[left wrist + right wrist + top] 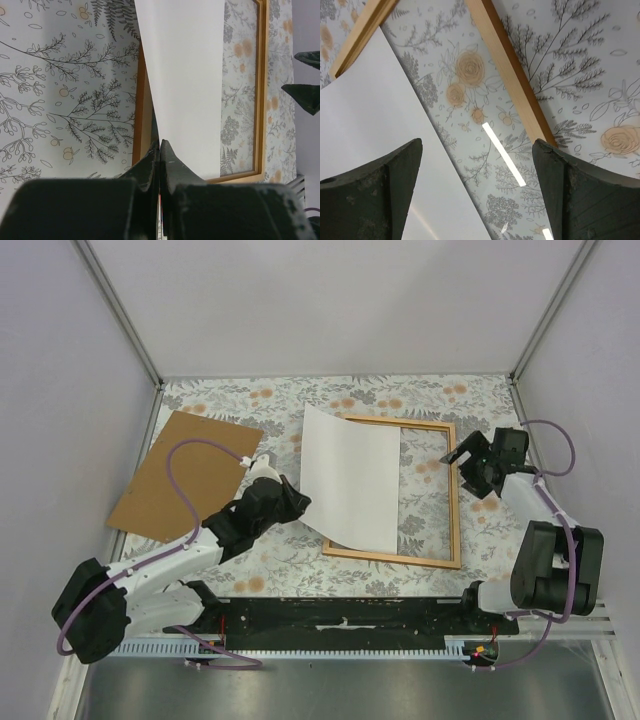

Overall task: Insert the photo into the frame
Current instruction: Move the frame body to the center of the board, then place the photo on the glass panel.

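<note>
On the far left the brown backing board (pixel 185 475) lies on the flowered counter (pixel 270 565), well clear of my work. My left gripper (pixel 160 147) has its fingers pressed together on the near-left edge of the photo (pixel 355 480), which rests white side up, slightly askew, across the left rail of the frame (pixel 260 90). I'd slide the sheet rightward, square it to the rails, then lower it flat inside; that left rail is the snag. The right gripper (pixel 462 462) hovers over the right rail, fingers spread wide, holding nothing, and could pin the frame against sliding.
</note>
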Motion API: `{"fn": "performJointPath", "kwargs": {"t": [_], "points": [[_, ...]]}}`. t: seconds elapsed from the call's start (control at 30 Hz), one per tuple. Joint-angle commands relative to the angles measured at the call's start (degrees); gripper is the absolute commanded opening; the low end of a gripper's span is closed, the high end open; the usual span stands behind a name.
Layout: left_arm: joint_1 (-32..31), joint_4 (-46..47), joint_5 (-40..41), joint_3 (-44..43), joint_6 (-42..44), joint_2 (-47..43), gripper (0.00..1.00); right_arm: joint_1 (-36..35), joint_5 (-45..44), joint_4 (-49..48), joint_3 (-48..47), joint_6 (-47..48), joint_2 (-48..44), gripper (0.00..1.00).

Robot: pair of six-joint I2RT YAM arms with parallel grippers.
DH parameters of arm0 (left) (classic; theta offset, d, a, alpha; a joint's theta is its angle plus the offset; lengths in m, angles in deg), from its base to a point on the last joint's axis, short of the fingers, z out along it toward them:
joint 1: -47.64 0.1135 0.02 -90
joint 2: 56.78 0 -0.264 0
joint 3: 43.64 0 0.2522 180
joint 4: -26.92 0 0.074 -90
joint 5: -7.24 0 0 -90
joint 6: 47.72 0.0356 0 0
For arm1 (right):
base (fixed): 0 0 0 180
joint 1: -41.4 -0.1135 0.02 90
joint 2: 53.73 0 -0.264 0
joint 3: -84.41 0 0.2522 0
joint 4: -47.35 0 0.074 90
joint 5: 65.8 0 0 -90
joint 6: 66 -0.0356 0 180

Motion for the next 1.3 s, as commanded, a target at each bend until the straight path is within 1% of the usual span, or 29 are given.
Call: {"fn": "performJointPath", "kwargs": {"t": [0.0, 0.17, 0.33, 0.7, 0.93, 1.1, 1.13, 1.27], "points": [[1.62, 5.23, -1.19, 1.11, 2.57, -0.17, 0.02, 0.13, -8.53, 2.44, -4.6, 4.87, -0.36, 0.98], [4.25, 6.38, -1.98, 1.2, 3.36, 1.24, 0.02, 0.13, -7.31, -0.62, -4.43, 5.05, 5.35, 0.98], [5.4, 8.13, -2.95, 1.11, 3.36, 2.82, 0.02, 0.13, -5.81, -3.53, -4.25, 4.78, 10.1, 0.98], [5.49, 13.58, -9.1, 2.6, 3.01, 6.87, 0.02, -0.93, -3.17, -5.82, -3.2, 3.55, 10.19, 0.98], [5.22, 16.22, -14.81, 2.69, 4.24, 9.15, 0.02, -1.8, -2.73, -5.82, -4.34, 3.03, 10.89, 0.98], [4.43, 16.14, -13.23, 2.96, 2.49, 9.94, 0.02, -2.51, -2.64, -5.9, -4.87, 2.5, 11.59, 0.98], [4.17, 16.66, -11.06, 3.31, 2.14, 9.85, 0.02, -2.68, -2.38, -5.9, -4.87, 2.32, 11.77, 0.98], [3.29, 18.16, -9.72, 2.7, 0.73, 11.17, 0.02, -3.39, -2.12, -5.99, -4.95, 1.8, 12.21, 0.98]]}}
